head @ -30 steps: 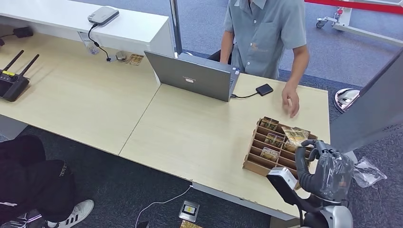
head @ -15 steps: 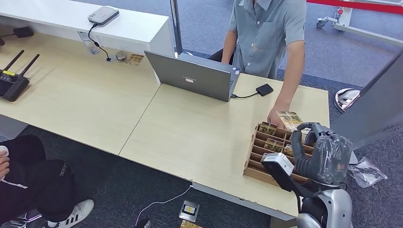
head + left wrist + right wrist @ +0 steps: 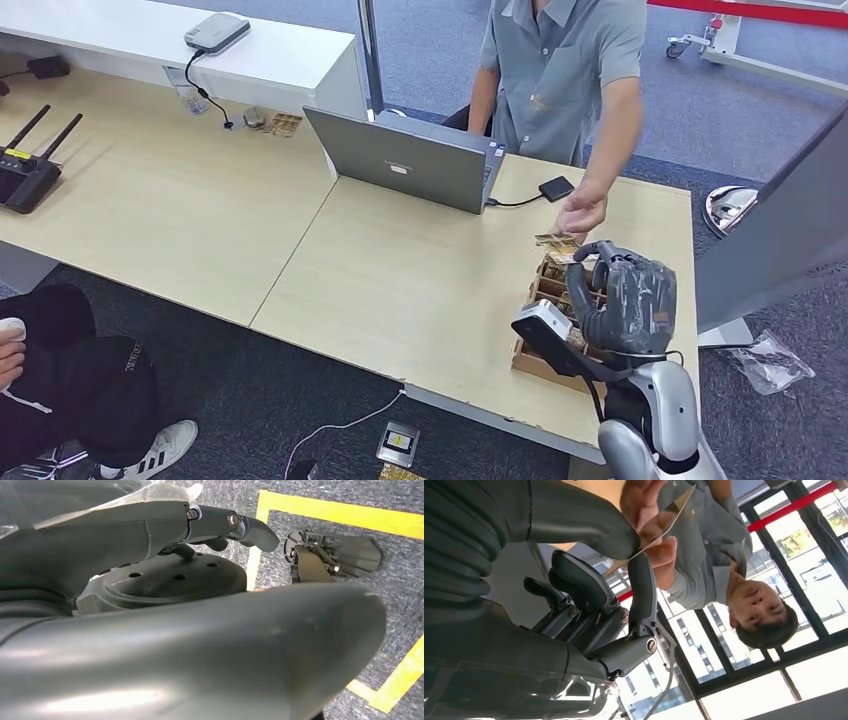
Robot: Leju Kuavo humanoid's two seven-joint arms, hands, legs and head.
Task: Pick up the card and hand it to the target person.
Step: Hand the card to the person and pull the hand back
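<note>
My right hand (image 3: 620,295) is raised over the wooden card rack (image 3: 540,352) at the desk's right end. It pinches a card (image 3: 556,242) between thumb and a finger. In the right wrist view the card (image 3: 670,519) sticks out past the thumb (image 3: 589,525), and the person's fingers (image 3: 663,550) close on its far end. The person in a grey shirt (image 3: 560,70) stands behind the desk, and the person's hand (image 3: 580,212) reaches down to the card. My left hand (image 3: 150,530) hangs over the floor, fingers stretched out, holding nothing.
A grey laptop (image 3: 400,160) stands mid-desk with a small black drive (image 3: 556,188) cabled to it. A remote controller sits far left. A grey panel (image 3: 780,230) stands close on the right. A seated person's legs (image 3: 70,380) are at the lower left.
My right hand rose from the rack and swung left toward the person, carrying the card. The person's hand lifted off the desk and came onto the card.
</note>
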